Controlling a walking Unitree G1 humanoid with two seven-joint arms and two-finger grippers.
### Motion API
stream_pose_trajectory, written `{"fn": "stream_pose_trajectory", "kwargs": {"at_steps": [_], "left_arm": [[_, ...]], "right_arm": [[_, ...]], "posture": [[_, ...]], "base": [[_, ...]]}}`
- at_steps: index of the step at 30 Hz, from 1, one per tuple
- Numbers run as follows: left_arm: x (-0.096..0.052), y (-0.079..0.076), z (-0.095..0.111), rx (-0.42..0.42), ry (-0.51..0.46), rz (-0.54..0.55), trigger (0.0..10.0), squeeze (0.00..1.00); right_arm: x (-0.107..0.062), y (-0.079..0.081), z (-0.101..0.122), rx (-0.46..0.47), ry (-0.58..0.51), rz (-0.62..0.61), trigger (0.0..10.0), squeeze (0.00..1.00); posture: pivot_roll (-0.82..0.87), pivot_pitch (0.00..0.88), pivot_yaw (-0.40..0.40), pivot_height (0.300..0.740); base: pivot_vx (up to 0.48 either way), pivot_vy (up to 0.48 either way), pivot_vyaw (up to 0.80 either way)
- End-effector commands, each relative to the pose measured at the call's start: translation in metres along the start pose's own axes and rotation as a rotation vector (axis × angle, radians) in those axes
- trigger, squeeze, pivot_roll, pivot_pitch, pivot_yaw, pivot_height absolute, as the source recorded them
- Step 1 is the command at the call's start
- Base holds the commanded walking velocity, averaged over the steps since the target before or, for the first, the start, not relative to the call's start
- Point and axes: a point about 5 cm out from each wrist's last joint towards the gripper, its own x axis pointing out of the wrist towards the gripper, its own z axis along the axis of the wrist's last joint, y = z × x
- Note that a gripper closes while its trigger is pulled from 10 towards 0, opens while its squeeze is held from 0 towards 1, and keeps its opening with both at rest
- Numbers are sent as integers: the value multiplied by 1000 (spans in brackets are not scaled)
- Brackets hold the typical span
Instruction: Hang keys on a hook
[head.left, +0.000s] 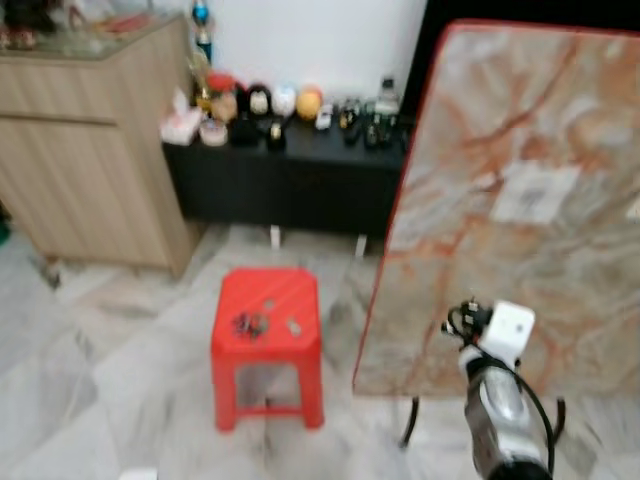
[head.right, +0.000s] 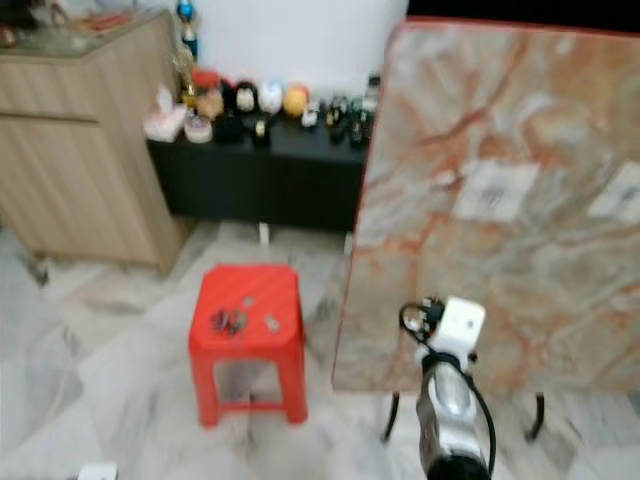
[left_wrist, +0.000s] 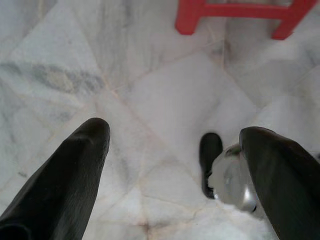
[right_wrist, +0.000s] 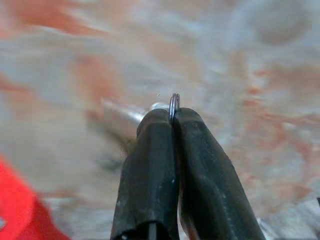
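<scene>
My right gripper (right_wrist: 172, 112) is shut on a thin metal key ring (right_wrist: 174, 101) that sticks out past its fingertips. Just beyond the ring lies a blurred silvery metal piece (right_wrist: 125, 111); what it is I cannot tell. My right arm (head.left: 500, 390) is raised in front of a marble-patterned board (head.left: 520, 200). A dark bunch of keys (head.left: 250, 323) and a small metal item (head.left: 293, 325) lie on a red plastic stool (head.left: 268, 340). My left gripper (left_wrist: 175, 132) hangs open over the marble floor, holding nothing.
The board has a red edge and leans upright on dark metal legs (head.left: 410, 425) at the right. A low black cabinet (head.left: 290, 175) with toys and bottles stands at the back, and a wooden cabinet (head.left: 90, 150) at the left. Pale marble floor (head.left: 130, 370) surrounds the stool.
</scene>
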Motion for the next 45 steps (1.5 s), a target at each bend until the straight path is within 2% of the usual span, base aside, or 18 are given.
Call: {"fn": "stream_pose_trajectory", "kwargs": {"at_steps": [1,7,10,14,21,27,38,45], "left_arm": [[0,-5,-4,-3,21,-10,10000,0],[0,-7,-3,-3,21,-11,10000,0],[1,-8,-2,-3,19,-11,10000,0],[1,-7,0,-4,14,-10,10000,0],[1,-6,2,-8,5,-5,10000,0],[2,-9,3,-11,3,-8,10000,0],[3,-10,6,-16,-4,-9,10000,0],[3,-9,8,-20,-6,-7,10000,0]], "right_arm": [[0,-7,4,0,-19,-28,10000,0],[4,-5,11,-8,-47,-43,10000,0],[7,-7,21,-89,-110,-98,10000,0],[11,-3,31,-135,-160,-105,10000,0],[16,7,55,-293,-292,-140,10000,0],[22,14,63,-359,-323,-129,10000,0],[40,35,85,-432,-354,-126,10000,0],[50,41,101,-417,-365,-155,10000,0]], "posture": [[14,0,-34,740],[17,0,-32,740],[18,0,-29,740],[18,0,-29,740],[19,0,-29,740],[16,0,-23,740],[20,0,-18,740],[26,0,-21,740]], "base": [[0,0,0],[0,0,0],[0,0,0],[0,0,0],[0,0,0],[0,0,0],[0,0,0],[0,0,0]]}}
